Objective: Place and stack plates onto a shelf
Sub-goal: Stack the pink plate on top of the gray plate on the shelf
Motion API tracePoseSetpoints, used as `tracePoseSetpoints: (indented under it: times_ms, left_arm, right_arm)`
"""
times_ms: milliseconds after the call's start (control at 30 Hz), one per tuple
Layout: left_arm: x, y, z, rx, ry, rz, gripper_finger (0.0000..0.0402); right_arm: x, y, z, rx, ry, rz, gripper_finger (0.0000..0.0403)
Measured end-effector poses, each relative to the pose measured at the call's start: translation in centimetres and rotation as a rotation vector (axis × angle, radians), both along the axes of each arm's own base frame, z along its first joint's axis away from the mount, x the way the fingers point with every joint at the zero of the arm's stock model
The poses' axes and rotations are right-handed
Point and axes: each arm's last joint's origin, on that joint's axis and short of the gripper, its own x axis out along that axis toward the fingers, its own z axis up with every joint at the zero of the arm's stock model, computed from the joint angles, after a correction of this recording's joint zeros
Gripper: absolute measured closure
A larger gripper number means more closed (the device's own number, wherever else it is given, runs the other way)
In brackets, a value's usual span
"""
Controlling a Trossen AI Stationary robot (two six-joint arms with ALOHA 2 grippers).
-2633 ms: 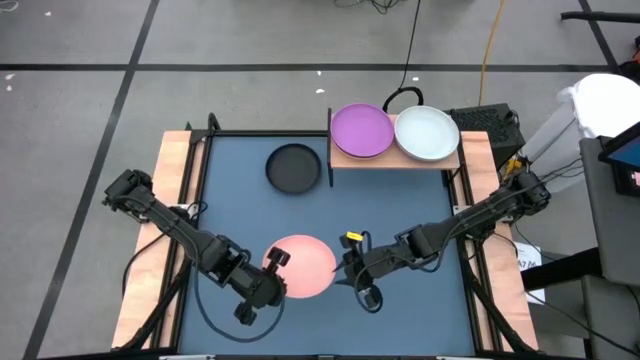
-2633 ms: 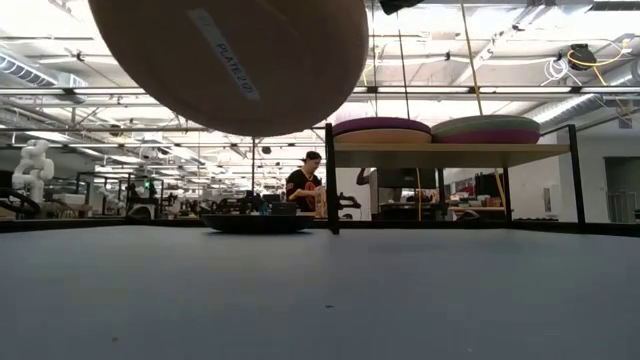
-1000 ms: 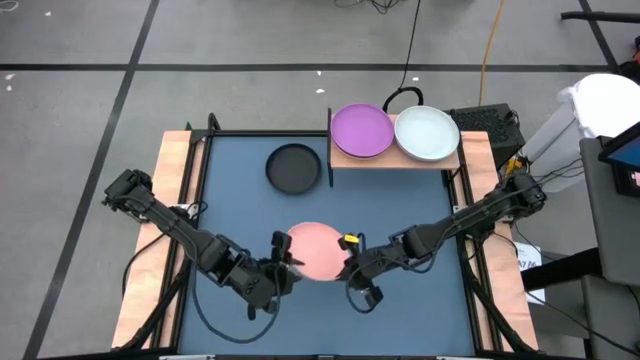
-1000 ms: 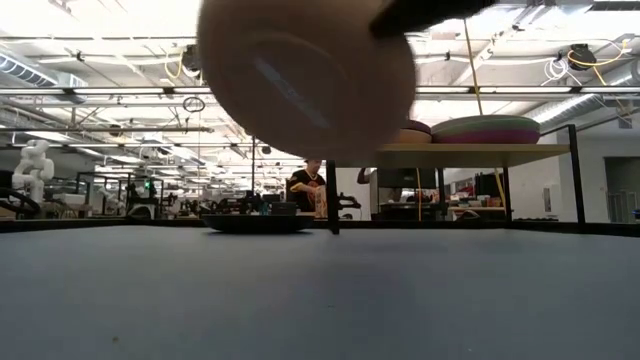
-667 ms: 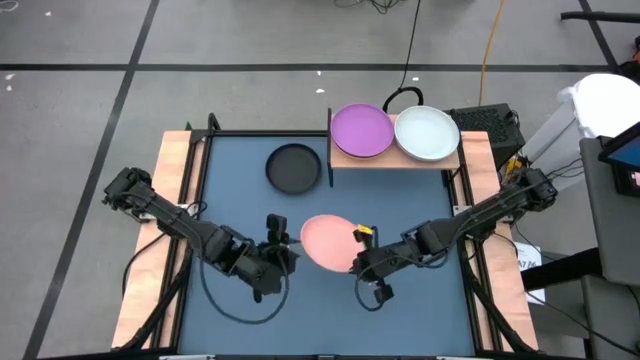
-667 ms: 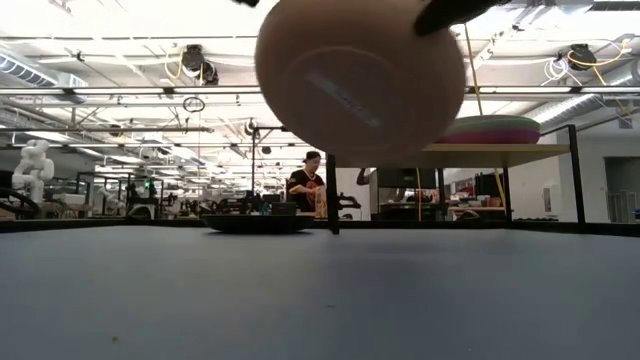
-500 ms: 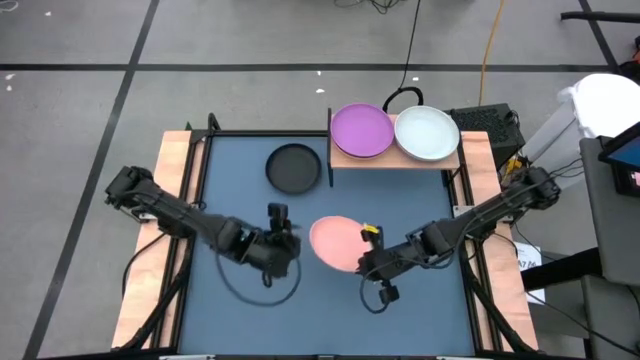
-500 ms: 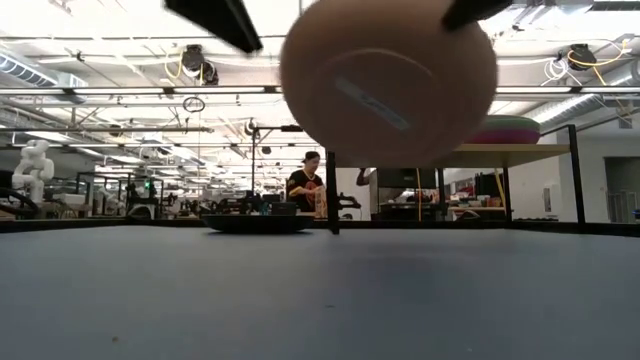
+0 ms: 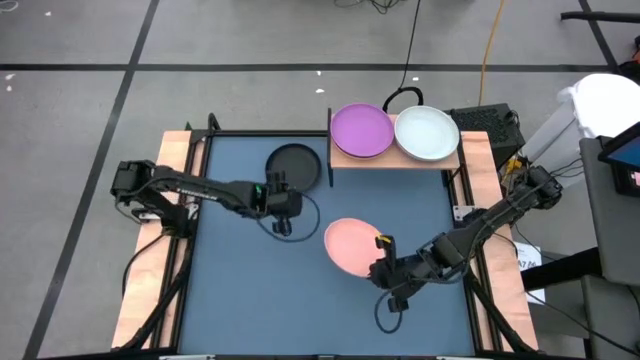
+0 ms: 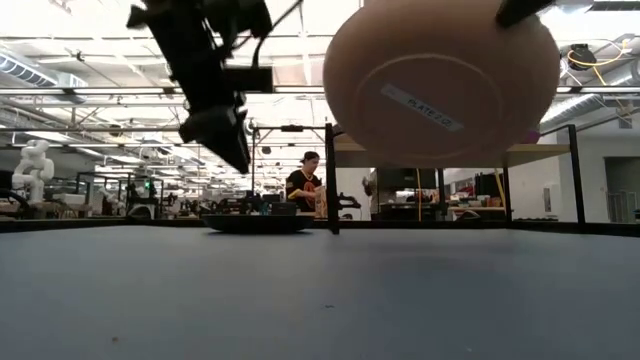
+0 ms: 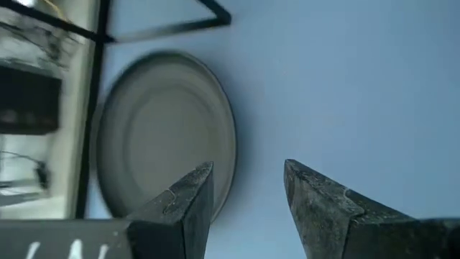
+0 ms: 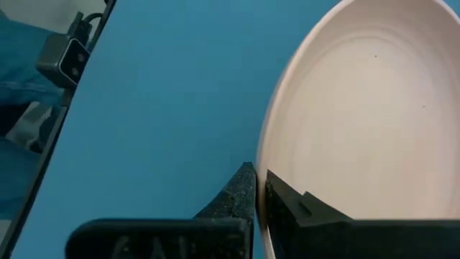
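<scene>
The pink plate hangs above the blue table, well in front of the shelf, its rim pinched between the closed fingers of the right gripper. On the shelf sit a purple plate and a whitish plate. Beside the shelf, the left gripper, fingers parted and empty, hovers by the dark grey plate.

Lighting: bright, even, from overhead ceiling strips; glare upper left in low view. Left wrist view: dark grey plate soft, motion-blurred. Shadows faint.
</scene>
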Motion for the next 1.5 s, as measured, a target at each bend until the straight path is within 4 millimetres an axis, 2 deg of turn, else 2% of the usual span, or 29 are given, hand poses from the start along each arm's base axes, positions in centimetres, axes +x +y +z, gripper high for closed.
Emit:
tracePoseSetpoints:
  times_ms: [200,400,533,733,967,1067,1167,1500]
  left_arm:
    - [-0.2,2.3,-0.8,-0.084,-0.016,0.030,0.0227]
    - [-0.2,2.3,-0.8,-0.133,-0.022,0.032,0.0227]
    - [0.0,2.2,-0.8,-0.172,-0.038,0.009,0.0227]
    - [0.0,2.2,-0.8,-0.187,-0.038,-0.015,0.0227]
    - [0.0,2.1,-0.8,-0.203,-0.038,-0.025,0.0227]
    - [0.0,2.0,-0.8,-0.209,-0.043,-0.016,0.0227]
    - [0.0,2.1,-0.8,-0.214,-0.047,-0.006,0.0227]
    - [0.1,1.7,-0.8,-0.217,-0.048,-0.013,0.0227]
  right_arm:
    - [-0.5,0.7,0.0,0.022,0.005,-0.022,0.0399]
    - [-1.0,0.5,0.5,-0.014,-0.044,-0.099,0.0399]
    - [-1.5,-0.7,2.4,0.011,-0.169,-0.248,0.0399]
    - [-2.1,-1.9,5.1,-0.030,-0.342,-0.373,0.0399]
    - [-0.9,-3.8,9.9,-0.147,-0.438,-0.402,0.0399]
    - [-0.8,-5.1,12.1,-0.173,-0.442,-0.421,0.0399]
    - [-1.0,-6.6,13.3,-0.210,-0.407,-0.460,0.0399]
    - [-1.8,-10.5,15.3,-0.243,-0.282,-0.552,0.0399]
